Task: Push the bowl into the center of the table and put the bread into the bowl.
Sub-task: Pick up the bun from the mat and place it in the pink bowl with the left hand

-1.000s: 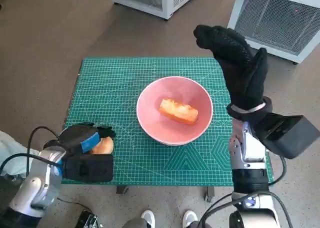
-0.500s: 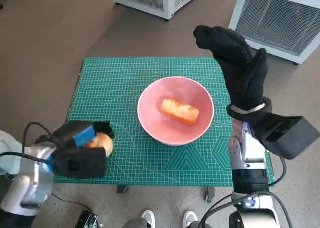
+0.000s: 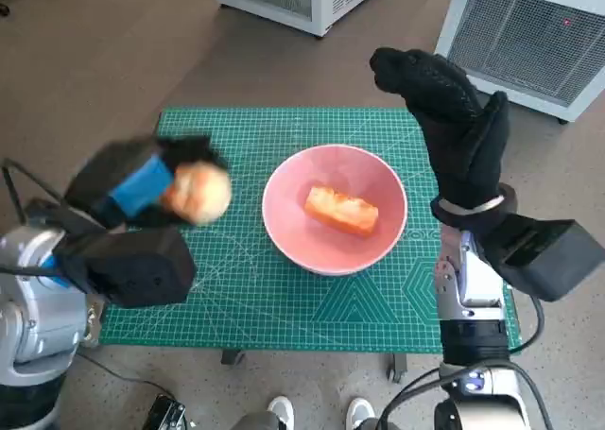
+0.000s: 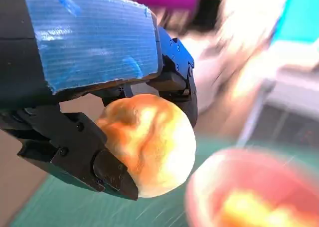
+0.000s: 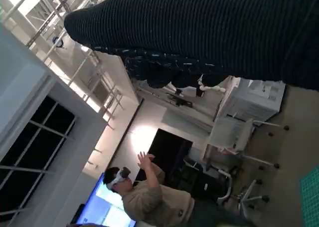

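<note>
The left hand [image 3: 142, 189] grips a bread roll [image 3: 197, 192] beside the pink bowl [image 3: 335, 209] (another piece inside), the right hand [image 3: 452, 132] spread, empty.

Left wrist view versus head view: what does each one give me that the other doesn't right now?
Only the left wrist view shows how the left hand holds the round bread roll: black fingers clamp it from both sides, close up.

Only the head view shows the whole green mat, the gloved right hand raised beside the bowl holding nothing, and the bread slice sharply.

Both show the roll in the left hand near the pink bowl, which already holds something orange.
</note>
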{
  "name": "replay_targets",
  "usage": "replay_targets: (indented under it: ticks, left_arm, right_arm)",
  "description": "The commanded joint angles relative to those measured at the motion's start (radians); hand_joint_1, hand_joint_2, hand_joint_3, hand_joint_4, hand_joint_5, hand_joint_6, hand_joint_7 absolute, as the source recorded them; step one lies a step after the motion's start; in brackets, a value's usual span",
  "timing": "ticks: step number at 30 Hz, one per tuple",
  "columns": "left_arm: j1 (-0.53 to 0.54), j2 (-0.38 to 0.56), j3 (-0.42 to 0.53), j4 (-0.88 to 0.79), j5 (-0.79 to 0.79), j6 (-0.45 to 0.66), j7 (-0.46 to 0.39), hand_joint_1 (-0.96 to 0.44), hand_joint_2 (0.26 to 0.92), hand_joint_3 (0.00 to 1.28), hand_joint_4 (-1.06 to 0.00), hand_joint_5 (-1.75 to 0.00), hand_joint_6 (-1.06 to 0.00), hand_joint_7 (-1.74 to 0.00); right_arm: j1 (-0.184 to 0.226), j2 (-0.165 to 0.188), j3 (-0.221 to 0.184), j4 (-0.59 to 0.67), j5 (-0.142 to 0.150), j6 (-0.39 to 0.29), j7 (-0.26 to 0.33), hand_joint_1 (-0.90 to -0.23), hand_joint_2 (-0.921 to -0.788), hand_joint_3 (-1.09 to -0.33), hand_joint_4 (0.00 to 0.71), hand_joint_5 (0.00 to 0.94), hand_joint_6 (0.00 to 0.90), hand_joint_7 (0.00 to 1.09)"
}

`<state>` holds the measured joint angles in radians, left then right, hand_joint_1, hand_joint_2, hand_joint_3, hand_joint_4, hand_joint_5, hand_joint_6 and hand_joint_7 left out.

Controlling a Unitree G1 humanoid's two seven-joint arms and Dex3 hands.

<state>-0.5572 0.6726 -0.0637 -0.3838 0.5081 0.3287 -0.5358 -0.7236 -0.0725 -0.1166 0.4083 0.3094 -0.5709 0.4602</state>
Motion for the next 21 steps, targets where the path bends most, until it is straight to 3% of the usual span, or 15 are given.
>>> replay_targets:
  ticks: [1, 4, 9, 21]
  left_arm:
    - [-0.101, -0.067, -0.026, 0.008, 0.01, -0.053, 0.083, 0.0, 0.874, 0.03, -0.88, -0.92, -0.73, -1.1]
    - [-0.149, -0.123, -0.046, 0.069, -0.015, -0.149, 0.156, 0.0, 0.872, 0.02, -0.89, -0.91, -0.73, -1.09]
    - [-0.203, -0.178, -0.097, 0.163, -0.016, -0.25, 0.203, 0.0, 0.872, 0.02, -0.9, -0.93, -0.73, -1.05]
    - [-0.286, -0.258, -0.233, 0.356, 0.046, -0.254, 0.155, 0.0, 0.907, 0.01, -0.83, -1.06, -0.67, -1.08]
  right_arm:
    - [0.031, -0.006, -0.005, 0.003, -0.011, 0.002, -0.011, -0.706, -0.921, -0.756, 0.195, 0.003, 0.063, 0.47]
    - [0.034, -0.006, -0.005, 0.002, -0.014, -0.001, -0.014, -0.703, -0.921, -0.757, 0.196, 0.003, 0.063, 0.47]
    - [0.04, -0.008, -0.005, 0.003, -0.013, -0.004, -0.017, -0.7, -0.921, -0.758, 0.198, 0.004, 0.065, 0.47]
    - [0.054, -0.017, -0.013, -0.003, -0.005, 0.001, -0.018, -0.703, -0.921, -0.754, 0.201, 0.004, 0.073, 0.47]
